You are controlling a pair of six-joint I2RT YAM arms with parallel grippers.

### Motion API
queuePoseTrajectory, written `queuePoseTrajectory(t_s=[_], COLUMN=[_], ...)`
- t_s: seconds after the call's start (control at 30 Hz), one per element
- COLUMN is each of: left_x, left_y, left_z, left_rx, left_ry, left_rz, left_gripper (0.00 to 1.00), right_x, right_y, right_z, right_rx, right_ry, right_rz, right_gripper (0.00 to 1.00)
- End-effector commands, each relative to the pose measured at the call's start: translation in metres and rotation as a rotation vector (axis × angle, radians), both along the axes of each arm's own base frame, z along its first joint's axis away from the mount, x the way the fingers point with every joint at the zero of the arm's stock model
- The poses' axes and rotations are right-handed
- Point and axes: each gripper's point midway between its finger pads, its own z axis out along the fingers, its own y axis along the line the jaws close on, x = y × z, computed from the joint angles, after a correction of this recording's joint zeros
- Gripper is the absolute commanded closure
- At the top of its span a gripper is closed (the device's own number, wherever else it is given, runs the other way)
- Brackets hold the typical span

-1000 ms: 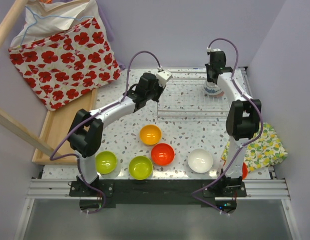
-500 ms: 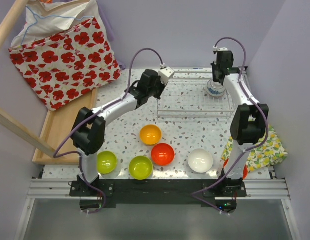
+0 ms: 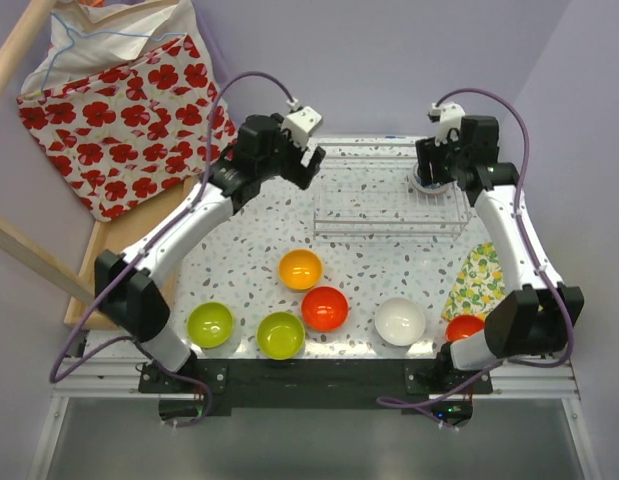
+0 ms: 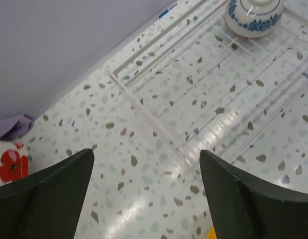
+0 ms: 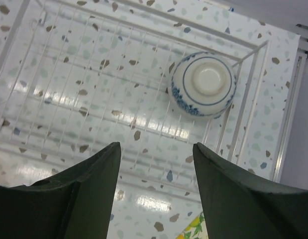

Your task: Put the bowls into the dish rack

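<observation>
The right gripper [image 5: 156, 149] hangs with its jaws spread wide and nothing between them, above the dish rack [image 5: 94, 89] at its far right end. Just beyond its fingertips the blue-patterned bowl [image 5: 203, 84] sits upside down, foot ring up, tucked into the rack's far right corner and touching neither finger. The left gripper [image 4: 146, 159] is likewise wide and empty, held high just beside the rack's far left corner, looking across the wires at that one bowl.

Every other bowl in view lies on the near side of the rack, well apart from it. The orange-yellow bowl [image 3: 300, 268] is nearest the rack's front wall, and a red-orange bowl [image 3: 325, 308] is just nearer than that. Two lime green bowls [image 3: 211, 324] [image 3: 280, 334] and the white bowl [image 3: 400, 320] form the row farthest from the rack. A second red-orange bowl [image 3: 464, 326] sits off the rack's near right corner, by the lemon-print cloth [image 3: 479, 280]. I see no grey-patterned bowl.

By my reading one bowl is loaded and this is the gap between loads. The next move calls for an arm to come away from the rack, drop onto a loose bowl's rim with one finger inside, and lift it over the front wire wall beside the blue one
</observation>
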Motion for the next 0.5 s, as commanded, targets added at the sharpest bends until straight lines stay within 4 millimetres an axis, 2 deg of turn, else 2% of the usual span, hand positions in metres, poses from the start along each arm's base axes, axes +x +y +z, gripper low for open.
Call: queuePoseTrajectory(t_s=[0.0, 0.03, 0.07, 0.1, 0.13, 0.2, 0.3, 0.37, 0.47], left_x=[-0.042, -0.051, -0.062, -0.068, -0.074, -0.085, -0.1, -0.107, -0.116], left_y=[0.043, 0.048, 0.052, 0.054, 0.058, 0.069, 0.085, 0.105, 0.13], left_z=[-0.013, -0.028, -0.024, -0.029, -0.038, -0.043, -0.067, -0.092, -0.114], left_rx=[0.085, 0.115, 0.135, 0.154, 0.178, 0.219, 0.314, 0.426, 0.545], left_ry=[0.025, 0.048, 0.036, 0.044, 0.062, 0.067, 0.094, 0.119, 0.167], left_rz=[0.001, -0.007, -0.035, -0.053, -0.064, -0.068, -0.129, -0.136, -0.121], left_gripper=[0.06, 0.06, 0.05, 0.05, 0.04, 0.04, 0.04, 0.05, 0.05], right_x=[-0.044, -0.052, -0.063, -0.073, -0.085, -0.105, -0.13, -0.15, -0.165], right_y=[0.006, 0.009, 0.013, 0.015, 0.025, 0.028, 0.026, 0.023, 0.006], right_z=[0.011, 0.006, 0.004, 0.01, 0.005, -0.007, -0.027, -0.038, -0.045], right_rx=[-0.045, -0.041, -0.047, -0.09, -0.073, -0.108, -0.152, -0.172, -0.269], right_ry=[-0.02, -0.007, 0.009, -0.009, 0.003, 0.05, 0.144, 0.218, 0.238], right_rz=[0.115, 0.15, 0.19, 0.255, 0.335, 0.419, 0.506, 0.55, 0.534], right_gripper=[0.34, 0.34, 0.34, 0.34, 0.34, 0.33, 0.33, 0.34, 0.34])
